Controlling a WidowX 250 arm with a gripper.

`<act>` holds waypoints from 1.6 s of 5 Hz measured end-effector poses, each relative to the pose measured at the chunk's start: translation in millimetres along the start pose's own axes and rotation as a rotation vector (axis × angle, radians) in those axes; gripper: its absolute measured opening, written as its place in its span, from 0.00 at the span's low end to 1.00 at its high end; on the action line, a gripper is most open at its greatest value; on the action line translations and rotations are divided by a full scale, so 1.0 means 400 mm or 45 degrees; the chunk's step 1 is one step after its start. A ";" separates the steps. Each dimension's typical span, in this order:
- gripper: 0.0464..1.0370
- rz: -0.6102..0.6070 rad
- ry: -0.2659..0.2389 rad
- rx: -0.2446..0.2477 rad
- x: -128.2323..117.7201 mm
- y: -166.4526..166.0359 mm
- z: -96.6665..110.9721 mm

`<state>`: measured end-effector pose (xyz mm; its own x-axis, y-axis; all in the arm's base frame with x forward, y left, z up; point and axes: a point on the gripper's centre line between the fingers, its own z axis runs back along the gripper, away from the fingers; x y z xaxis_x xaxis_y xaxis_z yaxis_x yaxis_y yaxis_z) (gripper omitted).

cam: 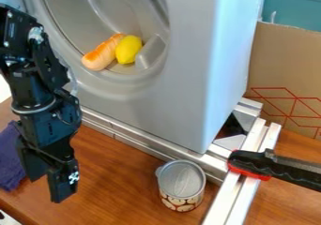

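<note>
Grey Housing and Can Station: Gripper Beside Purple Cloth, Toward Left Edge of Tabletop

The black gripper [51, 187] hangs over the left part of the tabletop [119, 177], pointing down, with its arm entering from the upper left. How far the jaws are open cannot be told from this angle; no item is seen in their hold. Nearest to them is a purple cloth [11, 159], crumpled at the left edge of the tabletop, just left of the jaws and partly behind the arm. Contact between the two cannot be confirmed.

A can [180, 185] with a grey lid and a patterned label stands upright near the front edge of the tabletop, well apart from the jaws on their right.

A large grey housing [182, 78] occupies the rear of the tabletop, behind and to the right of the jaws. Its rounded recess [69, 13] contains two items: a yellow lemon [128, 49] and, touching it on the left, an elongated orange item [100, 55] set at a slant. Both are situated higher than the jaws.

Metal rails [150, 144] run along the base of the housing; others extend toward the front edge, right of the can. A black clamp [276, 167] with red parts lies across these. A cardboard panel [285, 69] bearing red lines stands at the rear right, with a teal container [294, 13] beyond it
</note>
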<state>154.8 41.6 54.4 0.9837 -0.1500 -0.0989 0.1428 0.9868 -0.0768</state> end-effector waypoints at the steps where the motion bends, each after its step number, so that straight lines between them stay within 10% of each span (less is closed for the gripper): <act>1: 0.96 -0.006 0.010 -0.007 -0.003 -0.001 -0.004; 2: 0.96 0.014 -0.063 -0.011 -0.020 0.099 0.026; 4: 0.96 0.091 -0.011 0.040 -0.059 0.280 0.004; 8: 0.96 0.076 0.165 0.119 0.017 0.380 -0.173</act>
<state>175.8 186.5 -26.6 0.9693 -0.0913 -0.2284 0.0996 0.9947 0.0248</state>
